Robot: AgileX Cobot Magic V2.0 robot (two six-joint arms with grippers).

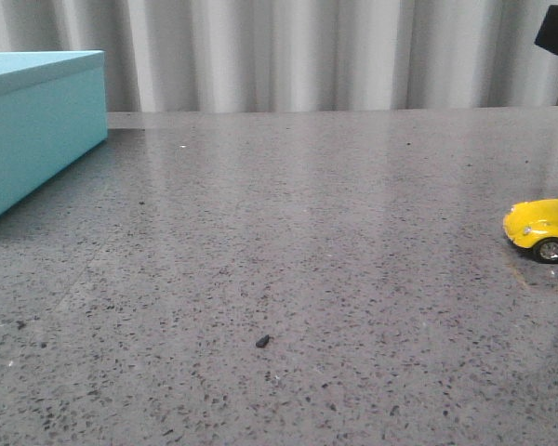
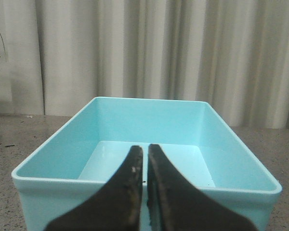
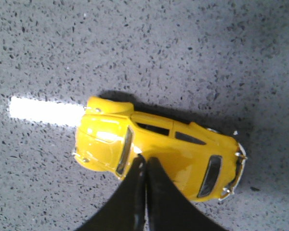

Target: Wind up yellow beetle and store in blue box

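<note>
**Small, smooth car: take it by the flanks**

The yellow beetle (image 1: 542, 228) stands on its wheels at the right edge of the grey speckled desk (image 1: 288, 251), well apart from the blue box (image 1: 37, 121) at the far left. In the front view the box shows no lid; the left wrist view shows it as an open turquoise tray (image 2: 144, 144), empty inside.

The right gripper (image 3: 145, 166) hangs directly above the car's roof, its jaws pressed together and holding nothing. The left gripper (image 2: 145, 156) is in front of the tray, its jaws also pressed together.

I judge the car to be light and rigid, but its glossy rounded shell will be slippery, so a pinch on the roof or the bonnet would probably slide off. The flatter door sides, between the wheel arches, look the better place to hold. For this the jaws must first spread wider than the body. The chrome bumpers (image 3: 236, 166) look thin, better not to press them.
</note>
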